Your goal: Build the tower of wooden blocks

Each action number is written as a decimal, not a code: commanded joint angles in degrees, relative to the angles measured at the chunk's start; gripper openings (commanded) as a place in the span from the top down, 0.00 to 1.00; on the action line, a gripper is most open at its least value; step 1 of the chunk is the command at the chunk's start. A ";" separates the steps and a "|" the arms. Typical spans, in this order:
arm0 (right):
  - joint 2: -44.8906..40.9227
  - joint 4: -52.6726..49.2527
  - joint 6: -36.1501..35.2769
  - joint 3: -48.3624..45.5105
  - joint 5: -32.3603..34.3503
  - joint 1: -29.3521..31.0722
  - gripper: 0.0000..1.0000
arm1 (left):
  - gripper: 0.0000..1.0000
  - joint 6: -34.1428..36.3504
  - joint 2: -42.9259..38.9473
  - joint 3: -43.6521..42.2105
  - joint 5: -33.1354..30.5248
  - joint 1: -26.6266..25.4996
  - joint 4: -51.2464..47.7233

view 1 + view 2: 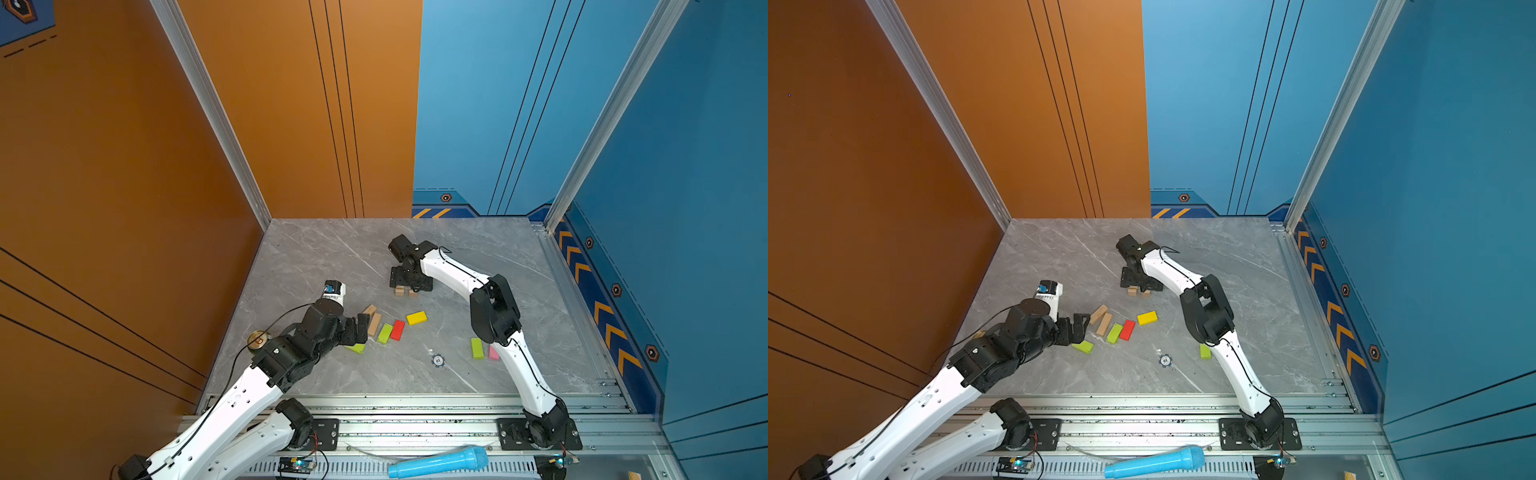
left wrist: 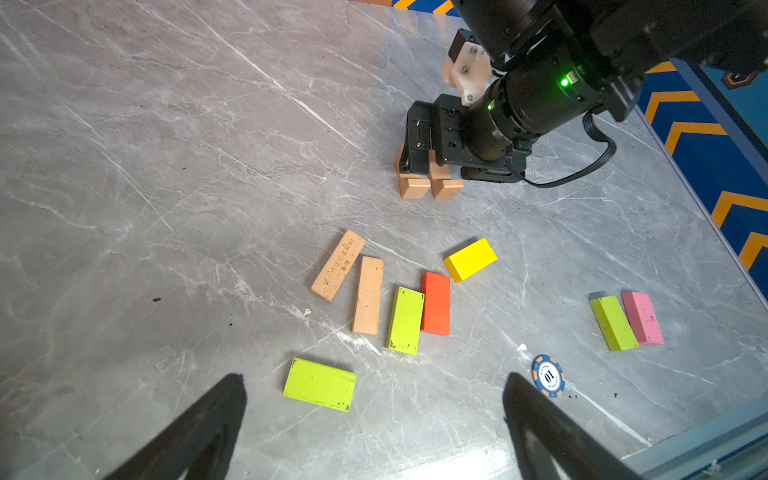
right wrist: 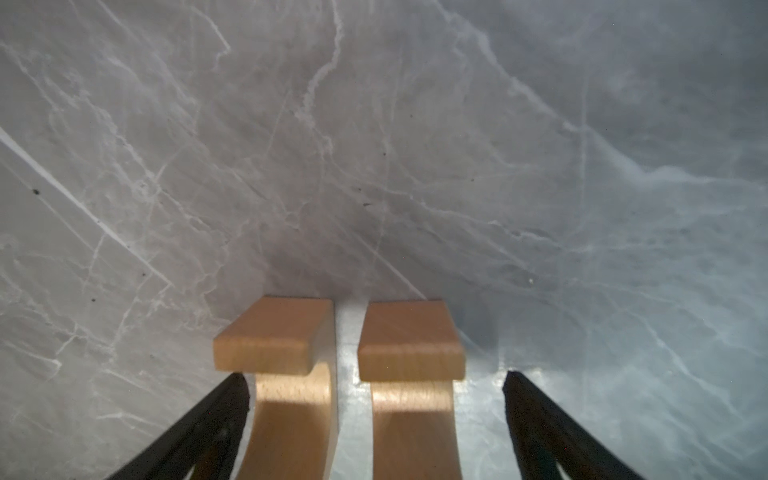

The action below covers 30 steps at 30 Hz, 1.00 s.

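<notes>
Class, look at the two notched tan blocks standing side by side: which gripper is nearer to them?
Right. The right gripper, open, straddles the notched tan blocks; the left gripper, open, hangs apart from them, by a lime green block.

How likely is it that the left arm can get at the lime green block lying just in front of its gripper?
Probably yes. The left gripper stands open just short of the lime green block, which lies flat and alone; nothing lies between them, and the right gripper is farther off.
</notes>
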 commanded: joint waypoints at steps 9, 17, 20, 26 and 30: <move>1.38 -2.19 0.60 2.85 -1.37 0.87 0.04 | 0.02 -0.49 -0.74 0.89 -0.12 0.87 -0.49; 1.62 -2.46 0.69 2.84 -0.99 0.87 0.05 | 0.02 -0.56 -0.97 0.85 0.09 1.05 -0.48; 1.89 -2.81 0.62 2.84 -0.63 0.79 0.06 | 0.02 -0.55 -1.15 0.75 0.16 1.06 -0.54; 3.01 -3.11 0.47 2.92 -0.67 0.61 0.12 | 0.02 -0.61 -1.49 0.66 0.06 1.09 -0.54; 3.64 -3.22 0.49 2.98 -0.76 0.45 0.17 | 0.02 -0.68 -1.40 0.53 0.16 1.14 -0.44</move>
